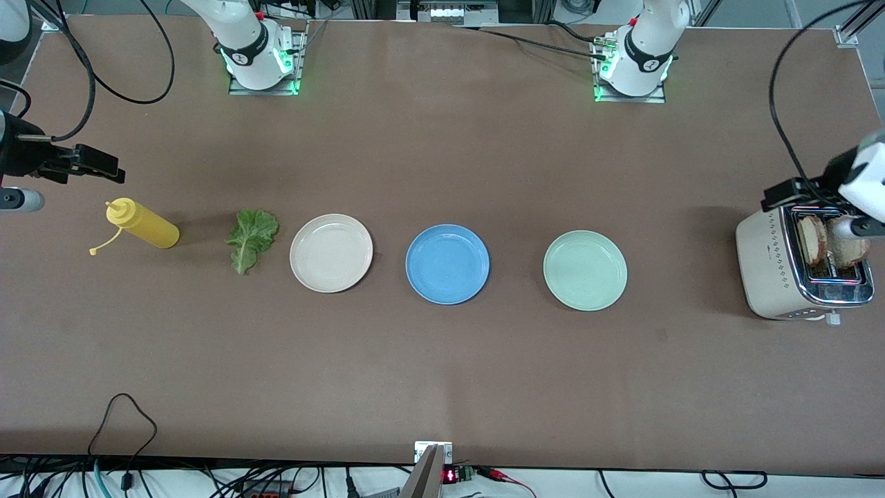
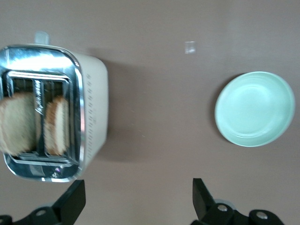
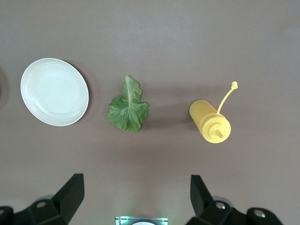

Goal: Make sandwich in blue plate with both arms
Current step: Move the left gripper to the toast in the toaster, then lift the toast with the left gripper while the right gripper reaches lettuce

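Bread: two tan toasted slices stand upright in the slots of the cream and chrome toaster at the left arm's end of the brown desk; likely light, stiff, crumbly, best pinched by the top crust.
Lettuce: one ruffled green leaf beside the cream plate; looks limp, thin, tearable, best taken at the stem rib.
Plates: three; round blue plate in the middle, bare; pale green plate.
Bottle: one yellow squeeze bottle.
Left pincer: open, over the toaster.
Right pincer: open, empty, over the desk near the bottle.
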